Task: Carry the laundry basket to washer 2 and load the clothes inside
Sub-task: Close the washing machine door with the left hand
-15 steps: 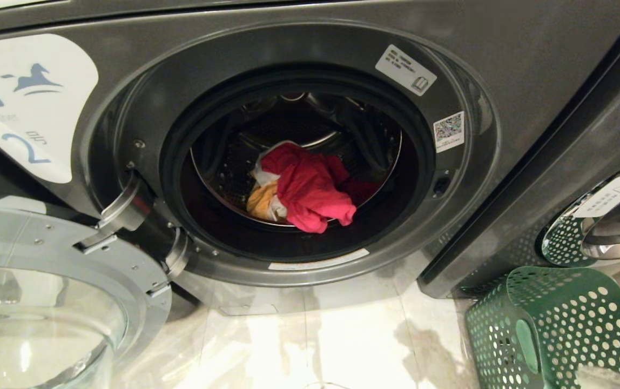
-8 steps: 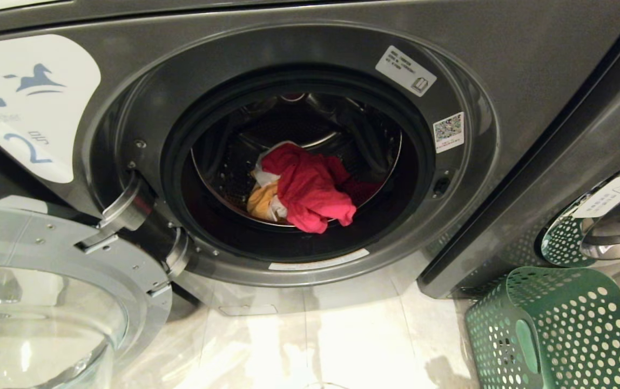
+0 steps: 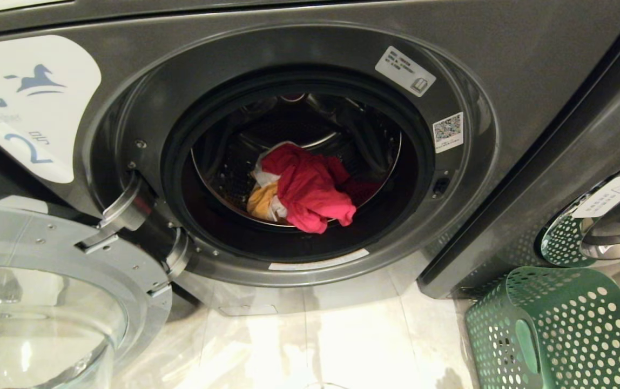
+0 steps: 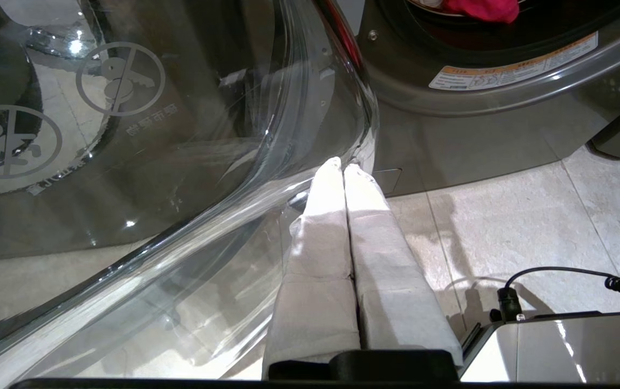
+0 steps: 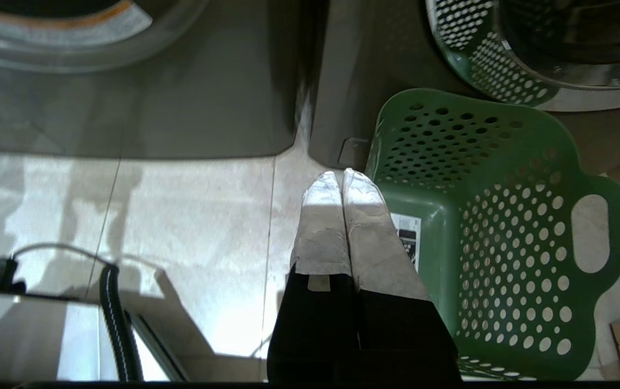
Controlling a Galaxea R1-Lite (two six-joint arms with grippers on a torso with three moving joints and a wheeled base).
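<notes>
The left gripper (image 4: 342,166) has its two white-wrapped fingers (image 4: 323,216) pressed together with nothing between them. It hangs low over the tiled floor (image 4: 504,216), its tips just beside the curved rim of the open glass door (image 4: 180,162), which swings out on its far side. Ahead of those tips sits the grey front of washer 2 (image 4: 477,135), and above them, inside the drum, a corner of the clothes (image 4: 483,8) shows red.

The right gripper (image 5: 341,175) is likewise closed on nothing, fingers flat against each other, hovering over the same floor. The laundry basket (image 5: 504,216) stands right beside it on its outer side, near enough that the fingers overlap the basket's rim in the right wrist view (whether they touch it I cannot tell). The basket looks empty, with only a small label on its bottom.

In the head view neither gripper appears. There the clothes, pink-red with yellow-orange and a little white, lie bunched in the drum of washer 2, whose white label (image 3: 29,102) bears a horse and a 2. A neighbouring washer (image 3: 601,227) stands behind the basket.
</notes>
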